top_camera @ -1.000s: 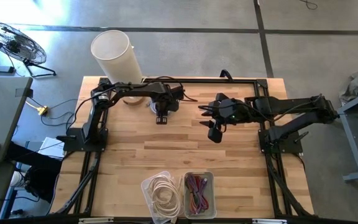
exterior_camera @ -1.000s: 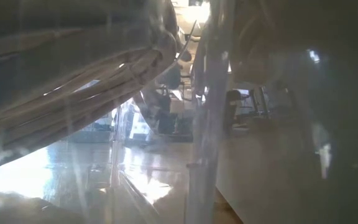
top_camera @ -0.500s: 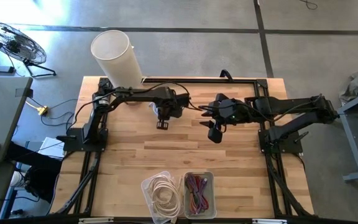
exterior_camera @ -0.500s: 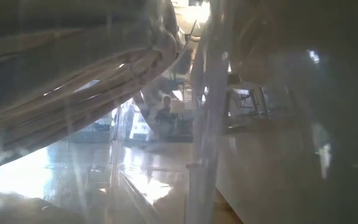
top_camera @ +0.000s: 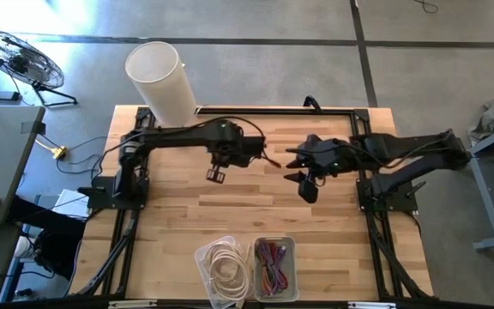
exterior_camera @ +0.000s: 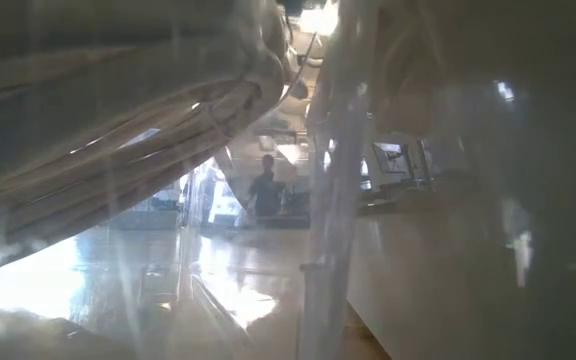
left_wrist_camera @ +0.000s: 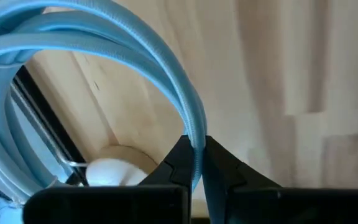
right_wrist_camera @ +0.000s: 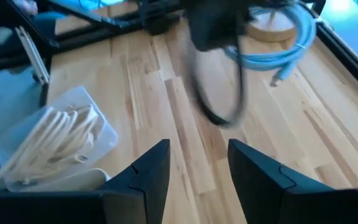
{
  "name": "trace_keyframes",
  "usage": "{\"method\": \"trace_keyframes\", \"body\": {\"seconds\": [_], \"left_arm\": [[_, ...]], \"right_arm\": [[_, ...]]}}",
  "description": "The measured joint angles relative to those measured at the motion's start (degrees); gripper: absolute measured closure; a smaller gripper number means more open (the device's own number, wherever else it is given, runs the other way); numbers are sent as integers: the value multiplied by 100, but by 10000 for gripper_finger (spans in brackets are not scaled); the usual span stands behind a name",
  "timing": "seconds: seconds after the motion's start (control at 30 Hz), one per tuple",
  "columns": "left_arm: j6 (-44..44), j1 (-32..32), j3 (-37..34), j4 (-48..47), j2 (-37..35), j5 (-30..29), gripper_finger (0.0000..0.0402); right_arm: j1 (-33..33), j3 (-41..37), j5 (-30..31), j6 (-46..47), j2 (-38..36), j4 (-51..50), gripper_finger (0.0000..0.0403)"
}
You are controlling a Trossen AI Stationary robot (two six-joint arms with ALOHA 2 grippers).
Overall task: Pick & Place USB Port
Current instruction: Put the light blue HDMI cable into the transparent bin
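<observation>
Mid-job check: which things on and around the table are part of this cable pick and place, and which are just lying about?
In the job:
- blue cable, pinched in the shut left gripper
- right gripper, jaws open, over bare wood
- tub of white cables
- tub of coloured cables

Lying about:
- white cylinder at the table's far edge
- floor fan

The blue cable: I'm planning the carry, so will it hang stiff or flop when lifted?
Probably floppy: the blue cable arcs in loose loops from the shut left hand. Likely light, since a thin pinch holds it. The loose end may swing or drag.
</observation>
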Motion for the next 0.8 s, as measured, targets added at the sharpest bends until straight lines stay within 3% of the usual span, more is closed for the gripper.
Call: {"method": "trace_keyframes", "body": {"seconds": [0.17,0.37,0.57,0.8], "left_arm": [[-705,-517,-22,2,-922,385,392],[-2195,-1435,-24,33,-1997,149,392],[-3848,-2842,-26,211,-2709,-787,392],[-5259,-4695,-28,677,-2798,-2298,392]], "right_arm": [[244,0,386,402,-306,42,250],[465,0,1099,891,-416,89,250],[497,0,1308,1139,-395,89,250],[495,0,1627,1321,-397,-18,250]]}}
